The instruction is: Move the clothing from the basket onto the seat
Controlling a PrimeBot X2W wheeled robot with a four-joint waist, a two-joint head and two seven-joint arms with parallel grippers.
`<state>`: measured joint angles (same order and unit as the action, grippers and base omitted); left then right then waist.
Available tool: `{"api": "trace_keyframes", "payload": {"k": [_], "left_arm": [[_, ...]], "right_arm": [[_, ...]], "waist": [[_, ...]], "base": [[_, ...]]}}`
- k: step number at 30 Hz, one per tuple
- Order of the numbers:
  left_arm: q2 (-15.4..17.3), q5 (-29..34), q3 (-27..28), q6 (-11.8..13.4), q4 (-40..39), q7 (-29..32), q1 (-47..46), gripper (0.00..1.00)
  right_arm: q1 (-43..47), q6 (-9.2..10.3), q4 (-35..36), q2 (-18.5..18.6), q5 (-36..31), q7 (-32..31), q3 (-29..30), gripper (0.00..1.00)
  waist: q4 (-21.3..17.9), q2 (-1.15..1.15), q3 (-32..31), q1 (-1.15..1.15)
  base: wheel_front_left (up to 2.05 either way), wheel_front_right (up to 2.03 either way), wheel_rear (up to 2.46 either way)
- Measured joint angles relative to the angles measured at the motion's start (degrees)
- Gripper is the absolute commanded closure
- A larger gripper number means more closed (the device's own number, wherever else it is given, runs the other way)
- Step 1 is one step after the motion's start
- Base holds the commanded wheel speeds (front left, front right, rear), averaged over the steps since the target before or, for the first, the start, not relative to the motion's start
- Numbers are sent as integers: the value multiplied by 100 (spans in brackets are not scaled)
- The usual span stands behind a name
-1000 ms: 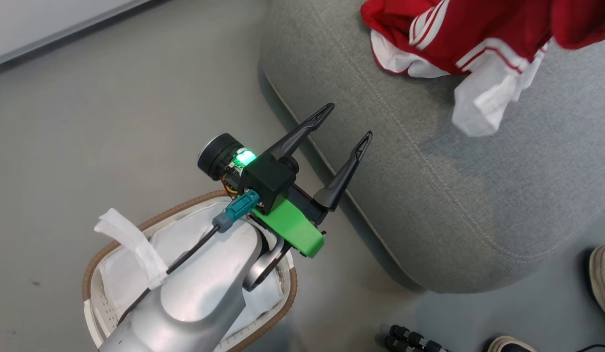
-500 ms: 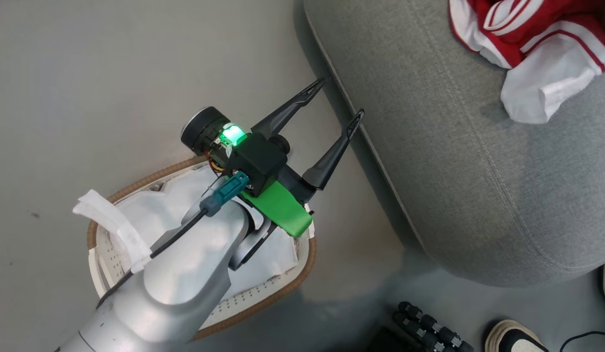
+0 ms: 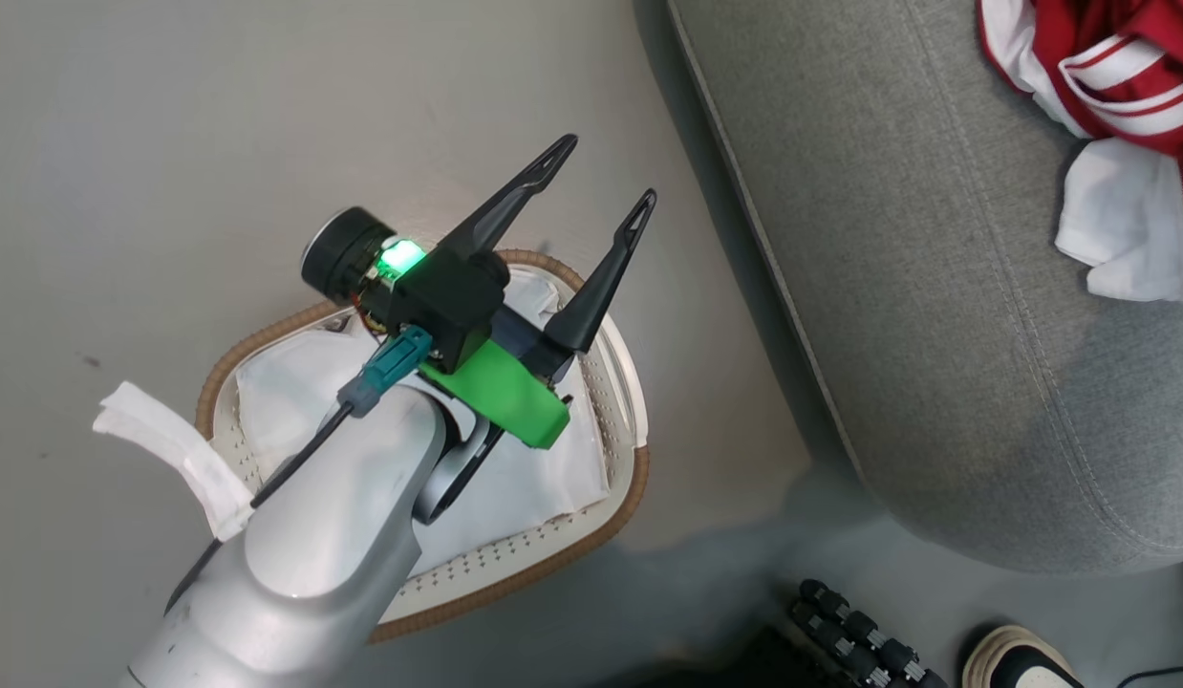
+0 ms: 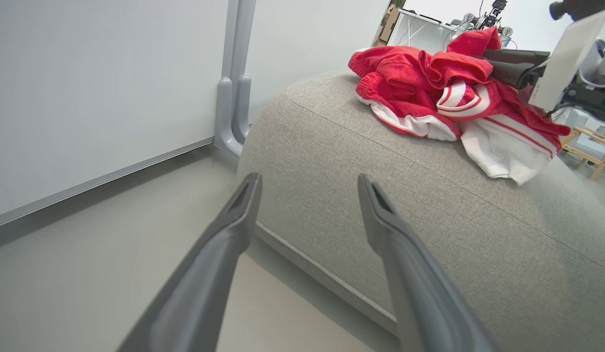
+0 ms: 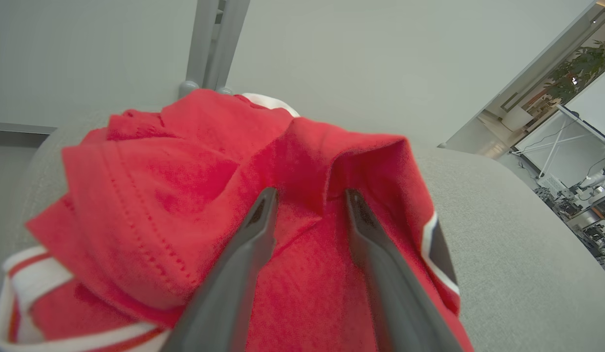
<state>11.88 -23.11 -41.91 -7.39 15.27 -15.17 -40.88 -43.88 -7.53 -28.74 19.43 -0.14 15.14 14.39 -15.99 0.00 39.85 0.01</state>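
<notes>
The red clothing [image 3: 1127, 67] with white stripes lies bunched on the grey seat [image 3: 935, 287], at the top right of the head view. My right gripper [image 5: 311, 195] stands over that red clothing [image 5: 185, 186], fingers parted, with a fold of cloth rising between the tips. The white basket [image 3: 553, 564] with its brown rim stands on the floor beside the seat and holds a white liner [image 3: 525, 487]. My left gripper [image 3: 604, 172] hangs open above the basket's far rim with nothing between its fingers. From the left wrist, that left gripper [image 4: 308, 181] points at the seat [image 4: 380, 220] and the clothing [image 4: 420, 83].
A strip of white tape on my left arm sticks out over the basket's left rim. A person's shoe [image 3: 1017, 659] and a black ribbed part [image 3: 859, 635] are at the bottom right. A grey post [image 4: 234, 98] and a pale wall stand behind the seat.
The head camera has swung, shifting the whole picture right. My left gripper has drawn back from the seat's edge to above the basket. The white-trimmed garment has settled onto the seat.
</notes>
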Motion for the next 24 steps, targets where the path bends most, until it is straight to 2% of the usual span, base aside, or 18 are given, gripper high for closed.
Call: {"api": "trace_keyframes", "payload": {"k": [6, 14, 24], "left_arm": [[-20, 5, 162, -1, 23, 0, 339, 0], [-198, 13, 651, -1, 29, 0, 987, 0], [-355, 170, 1692, -1, 52, 0, 1909, 0]], "right_arm": [[673, 0, 185, -223, -42, 0, 131, 0], [1439, 0, 731, -298, 119, -1, 24, 0], [1914, 0, 1399, -425, 358, 0, -746, 0]], "waist": [[-30, 0, -358, 0], [-12, 0, -1053, -1], [290, 0, -1887, -1]], "base": [[0, 0, 0], [0, 0, 0], [0, 0, 0]]}}
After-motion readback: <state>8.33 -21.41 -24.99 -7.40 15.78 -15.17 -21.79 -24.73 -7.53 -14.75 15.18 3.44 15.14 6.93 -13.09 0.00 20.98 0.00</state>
